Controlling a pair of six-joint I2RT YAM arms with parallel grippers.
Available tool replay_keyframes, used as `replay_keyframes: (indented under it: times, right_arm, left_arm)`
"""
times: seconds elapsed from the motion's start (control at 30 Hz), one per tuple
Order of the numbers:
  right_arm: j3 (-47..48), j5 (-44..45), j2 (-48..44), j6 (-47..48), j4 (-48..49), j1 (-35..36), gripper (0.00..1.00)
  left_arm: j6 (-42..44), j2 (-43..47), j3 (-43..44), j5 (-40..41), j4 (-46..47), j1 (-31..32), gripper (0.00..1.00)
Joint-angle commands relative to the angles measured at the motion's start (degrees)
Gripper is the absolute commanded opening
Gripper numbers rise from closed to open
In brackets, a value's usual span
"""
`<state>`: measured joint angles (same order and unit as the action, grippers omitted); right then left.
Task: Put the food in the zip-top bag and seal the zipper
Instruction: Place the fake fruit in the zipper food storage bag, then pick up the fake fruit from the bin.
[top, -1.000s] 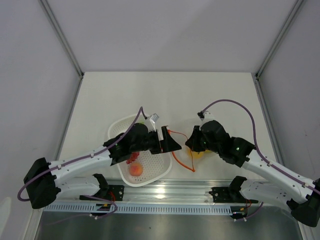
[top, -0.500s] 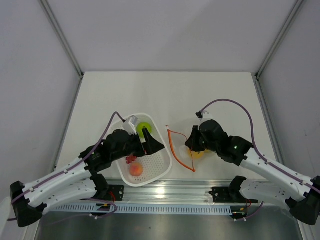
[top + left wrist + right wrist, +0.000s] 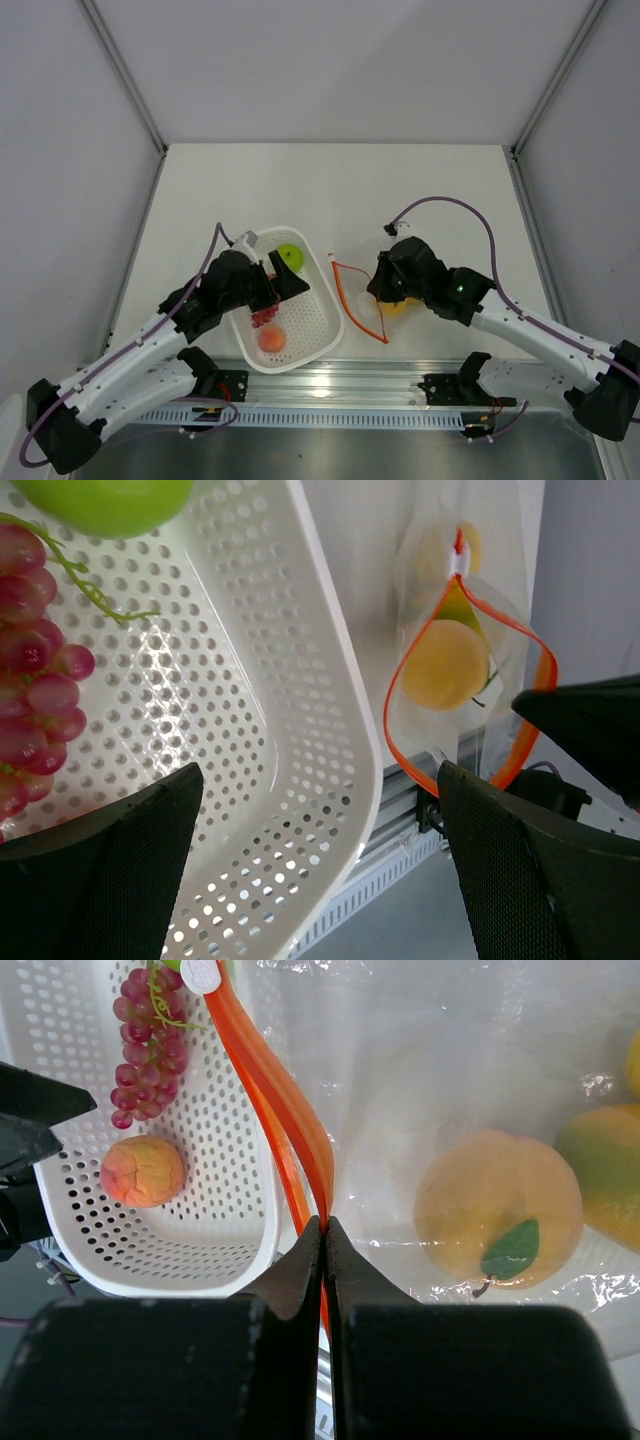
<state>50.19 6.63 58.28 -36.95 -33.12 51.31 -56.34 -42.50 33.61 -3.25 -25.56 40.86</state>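
The left gripper (image 3: pixel 293 284) is hovering with jaws apart over the white basket (image 3: pixel 334 322) at lower centre-left. It has drawn back leftward from the zip-top bag (image 3: pixel 366 308), uncovering the green apple (image 3: pixel 290 257). The right gripper (image 3: pixel 323 1228) is staying clamped on the zipper (image 3: pixel 272 1085), holding the bag's mouth agape just right of the basket. Grapes (image 3: pixel 264 316) and peach (image 3: pixel 271 340) are lying in the basket.

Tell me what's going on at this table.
Two robot arms are bagging toy fruit. The right gripper is shut on the orange zipper strip, holding open the mouth of the clear bag; yellow fruit is already inside. The left gripper hovers open and empty over the white basket, where the grapes, green apple and peach wait to be moved.
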Motion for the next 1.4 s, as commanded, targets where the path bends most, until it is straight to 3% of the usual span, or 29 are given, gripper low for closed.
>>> replay_keyframes:
  times: [0.0,0.2,0.47,0.6,0.93,1.37]
  right_arm:
    - [2.54,1.1,0.78,0.57,0.16,0.19,0.0]
    - [4.56,0.84,3.06,0.91,-0.18,0.02,0.0]
    - [7.46,0.84,4.12,2.23,-3.61,-0.33,0.0]
    - [6.94,0.75,4.3,2.41,-4.05,-0.77,0.0]
    - [5.7,-1.36,5.0,2.14,-2.03,-0.86,0.0]
    - [3.95,-0.92,3.07,1.62,-2.29,-0.95,0.0]
  left_arm:
    - [2.28,-4.5,0.4,-4.83,3.14,-3.94,1.0]
    - [2.99,-11.28,1.99,-3.44,2.8,-9.22,0.99]
    - [-2.18,-17.17,7.08,12.09,-8.61,-9.75,1.0]
    - [-4.39,-17.26,8.75,16.15,-13.8,-9.75,0.99]
    - [-5.1,-20.25,7.0,17.31,-14.6,-9.75,0.99]
    - [-2.29,-33.95,9.37,15.9,-8.81,-9.75,1.0]
